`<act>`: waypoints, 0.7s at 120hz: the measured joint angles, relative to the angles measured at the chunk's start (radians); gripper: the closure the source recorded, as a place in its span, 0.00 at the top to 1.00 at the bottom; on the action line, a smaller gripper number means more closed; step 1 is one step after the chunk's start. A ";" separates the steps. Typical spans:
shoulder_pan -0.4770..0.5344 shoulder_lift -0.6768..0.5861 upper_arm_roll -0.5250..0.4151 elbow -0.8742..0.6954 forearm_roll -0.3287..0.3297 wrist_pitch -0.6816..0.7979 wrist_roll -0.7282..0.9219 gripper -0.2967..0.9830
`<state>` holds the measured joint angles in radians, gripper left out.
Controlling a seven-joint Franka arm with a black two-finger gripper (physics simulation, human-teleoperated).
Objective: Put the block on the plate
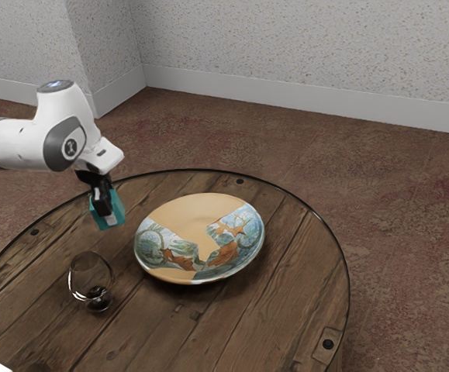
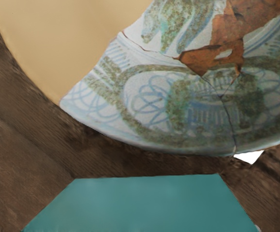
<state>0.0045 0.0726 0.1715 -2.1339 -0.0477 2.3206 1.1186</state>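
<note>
Now gripper (image 1: 108, 214) clamped on teal block (image 2: 144, 203); exterior view adds glass (image 1: 91, 274), wrist view cracked plate (image 2: 57, 43).

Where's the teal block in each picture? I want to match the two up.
Exterior view: the teal block is in the claw, raised above the table, toward the exterior view's left from the plate.
Wrist view: it is the large, flat teal shape closest to the camera, with a strip of wood between it and the plate's painted rim.
Shared landmark: the plate, part plain tan, part painted.
</note>
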 joint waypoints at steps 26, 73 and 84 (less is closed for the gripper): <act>-0.126 0.100 -0.075 0.124 0.000 -0.037 0.020 0.55; -0.170 0.406 -0.124 0.372 -0.002 -0.052 0.040 0.58; -0.170 0.404 -0.124 0.373 -0.003 -0.054 0.044 0.64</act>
<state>-0.1658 0.4768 0.0476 -1.7614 -0.0511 2.2666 1.1623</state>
